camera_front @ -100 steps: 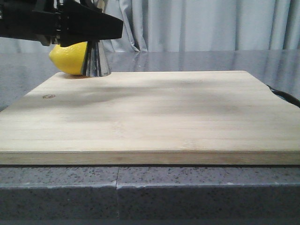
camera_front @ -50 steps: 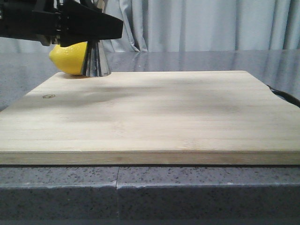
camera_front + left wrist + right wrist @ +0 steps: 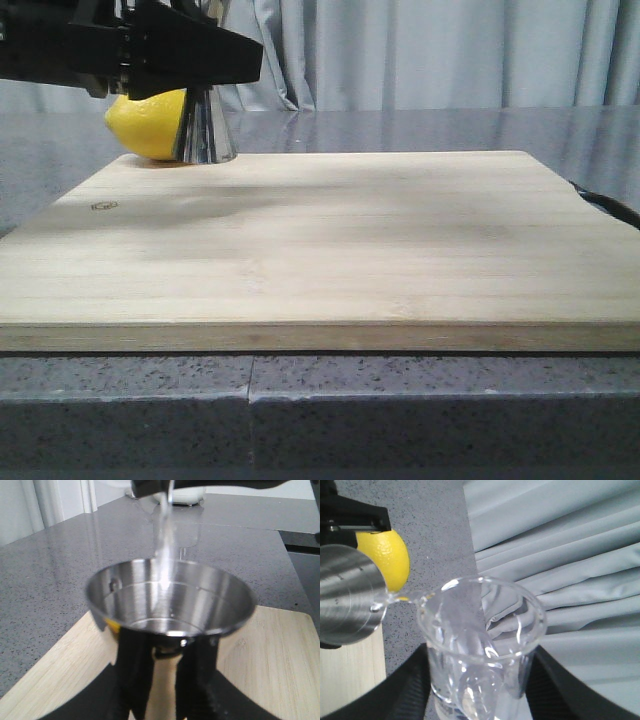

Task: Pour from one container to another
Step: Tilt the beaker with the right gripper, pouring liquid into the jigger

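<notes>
The steel jigger (image 3: pixel 170 597) stands upright at the back left corner of the wooden board, and my left gripper (image 3: pixel 165 680) is shut on its narrow waist, black fingers (image 3: pixel 135 675) on either side. In the front view only the jigger's lower cone (image 3: pixel 207 130) shows below the left gripper (image 3: pixel 130 55). My right gripper (image 3: pixel 480 690) is shut on the clear glass beaker (image 3: pixel 480 645), which is tilted with its lip over the jigger's rim (image 3: pixel 347 600). A thin clear stream (image 3: pixel 164 540) falls from the lip into the jigger's upper cup.
A yellow lemon (image 3: pixel 148 125) lies right behind the jigger, touching or nearly touching it. The wooden cutting board (image 3: pixel 320 250) covers most of the grey speckled counter (image 3: pixel 320 410). A dark cable-like object (image 3: pixel 605 205) lies off the board's right edge. Grey curtains hang behind.
</notes>
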